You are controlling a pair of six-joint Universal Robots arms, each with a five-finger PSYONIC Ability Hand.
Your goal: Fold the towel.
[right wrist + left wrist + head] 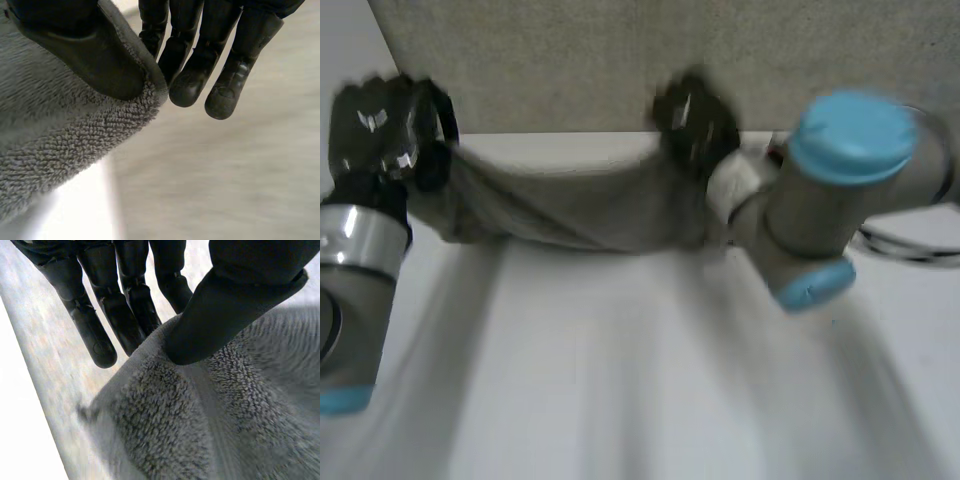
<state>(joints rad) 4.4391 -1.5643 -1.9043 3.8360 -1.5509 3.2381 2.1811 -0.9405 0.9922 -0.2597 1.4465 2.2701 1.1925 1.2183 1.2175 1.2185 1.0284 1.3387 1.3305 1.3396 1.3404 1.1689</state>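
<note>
Left hand (225,310): thumb pinches towel (165,430) near a corner | right hand (85,55): pinches another corner | towel: soft, limp, light; likely best held at corners.

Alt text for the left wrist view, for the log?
The left hand pinches the edge of a grey towel between its thumb and straight fingers. The towel's looped pile spreads away from the thumb.

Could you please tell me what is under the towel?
The white table lies under the towel, which the left hand and the right hand each pinch near a corner. The strip of table right beneath the sagging cloth is bare.
</note>
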